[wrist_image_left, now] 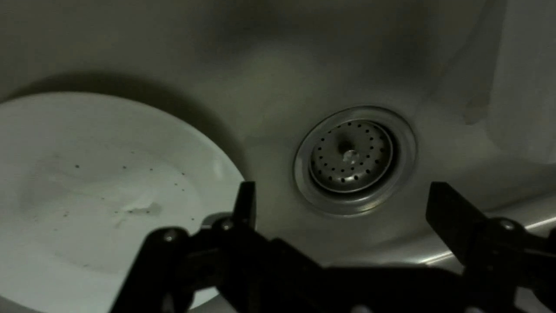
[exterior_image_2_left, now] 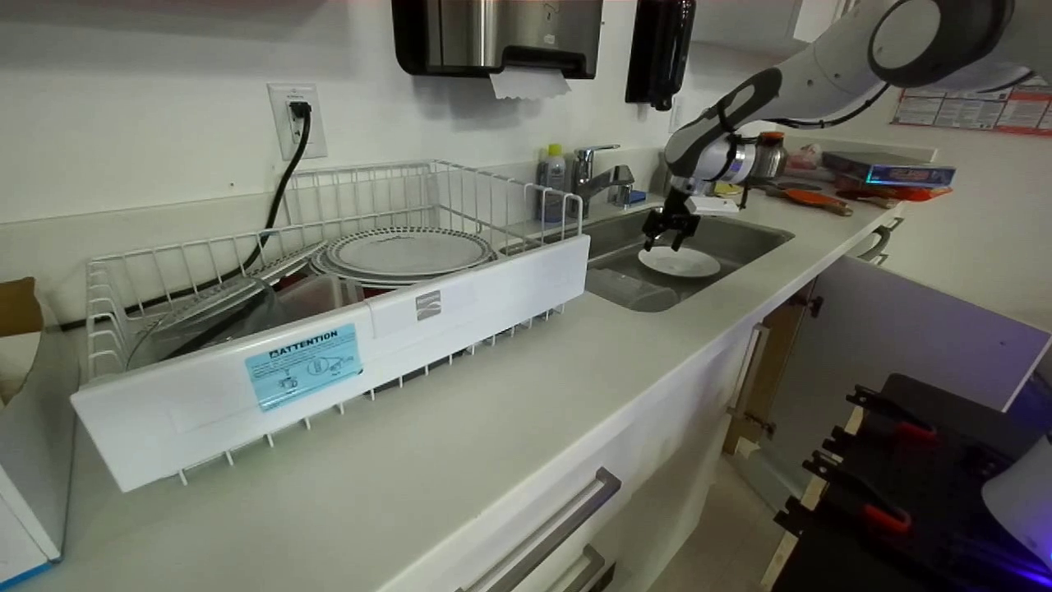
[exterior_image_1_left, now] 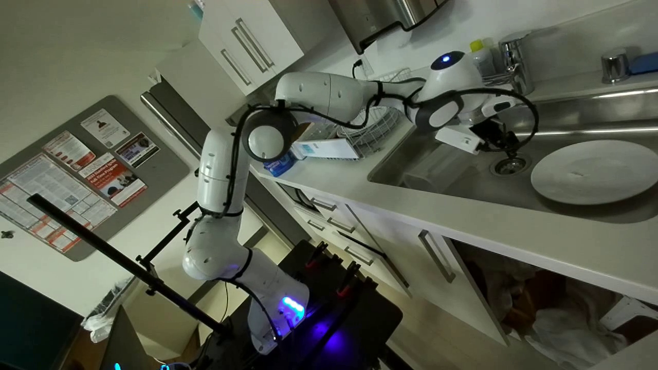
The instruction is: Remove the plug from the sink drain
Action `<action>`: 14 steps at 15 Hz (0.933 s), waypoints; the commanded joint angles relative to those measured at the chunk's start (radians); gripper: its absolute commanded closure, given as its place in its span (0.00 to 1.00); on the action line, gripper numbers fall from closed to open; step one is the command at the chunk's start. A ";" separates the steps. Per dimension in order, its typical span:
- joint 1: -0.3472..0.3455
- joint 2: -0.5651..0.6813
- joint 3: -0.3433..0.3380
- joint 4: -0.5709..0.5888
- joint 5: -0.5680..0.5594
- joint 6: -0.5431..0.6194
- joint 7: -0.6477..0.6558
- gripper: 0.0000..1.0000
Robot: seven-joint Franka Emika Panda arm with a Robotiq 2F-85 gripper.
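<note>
The plug is a round metal strainer with small holes and a centre knob (wrist_image_left: 351, 157), seated in the sink drain. The drain's metal ring (wrist_image_left: 405, 150) surrounds it in the wrist view. In an exterior view the plug (exterior_image_1_left: 511, 165) shows small in the floor of the steel basin (exterior_image_1_left: 475, 181). My gripper (wrist_image_left: 343, 187) is open and empty, its two dark fingers spread wide. It points down above the drain, with the plug showing beyond and between the fingertips. The gripper (exterior_image_2_left: 663, 240) hangs over the basin, apart from the plug, in both exterior views.
A large white plate (wrist_image_left: 108, 195) lies in the basin beside the drain, close under one finger in the wrist view. A clear plastic container (exterior_image_1_left: 434, 167) lies on the drain's other side. The chrome tap (exterior_image_1_left: 514, 59) and a yellow-capped bottle (exterior_image_2_left: 555, 177) stand behind. A dish rack (exterior_image_2_left: 477, 304) stands nearby.
</note>
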State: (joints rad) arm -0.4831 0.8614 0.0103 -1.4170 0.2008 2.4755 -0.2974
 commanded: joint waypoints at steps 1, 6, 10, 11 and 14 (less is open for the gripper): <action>-0.077 0.024 0.092 0.028 0.035 -0.009 -0.226 0.00; -0.065 0.024 0.074 0.011 0.004 -0.004 -0.284 0.00; -0.059 0.030 0.068 0.015 -0.001 0.003 -0.275 0.00; -0.048 0.036 0.061 0.015 -0.009 0.033 -0.272 0.00; -0.014 0.054 0.043 0.028 -0.033 0.069 -0.262 0.18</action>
State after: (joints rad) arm -0.5373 0.8914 0.0795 -1.4118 0.1949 2.4973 -0.5775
